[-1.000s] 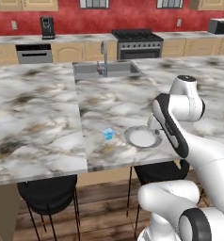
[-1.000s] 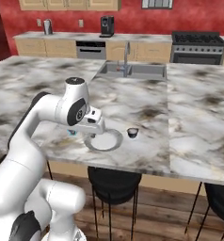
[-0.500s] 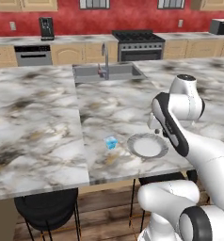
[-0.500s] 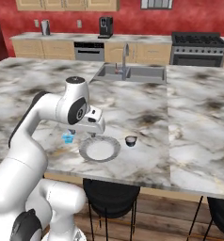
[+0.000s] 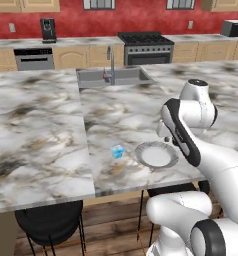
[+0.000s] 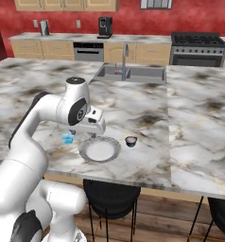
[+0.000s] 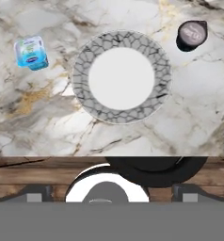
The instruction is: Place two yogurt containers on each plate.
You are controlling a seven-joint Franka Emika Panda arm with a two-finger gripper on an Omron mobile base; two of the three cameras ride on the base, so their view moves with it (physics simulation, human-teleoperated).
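Centrally, 1 plate [image 7: 122, 76] lies bare on the marble island counter [image 5: 46, 125], close to the counter's near edge, white in the middle with a grey crackled rim. Also seen in the left base view [image 5: 156, 154] and the right base view [image 6: 99, 150].

Bright blue yogurt container [image 7: 31, 52]: stands on the counter just beside the plate, apart from its rim, pale printed top facing up. Also visible at [image 5: 118, 151] and [image 6: 67, 138].

Dark yogurt container [image 7: 192, 34]: stands on the opposite side of the plate, near but not touching the rim; pale lid, dark body. Also visible at [image 6: 130, 141].

Handling, as a judgement: both cups appear light, squat and stiff-walled, so they should tolerate a firm pinch, though the thin lids look soft and the smooth sides may slip. A grasp across the body below the lid, from directly above, seems the safest. Being light, either cup could skid on the polished marble if nudged.

Gripper [image 6: 92, 128]: hangs above the plate looking straight down, jaws spread wide, holding nothing.

Surroundings: a sink [image 5: 111, 77] with a tap is set in the counter further back; a dark stool [image 7: 154, 169] stands below the counter's edge; a range [image 5: 146, 46] and wooden cabinets line the red rear wall.
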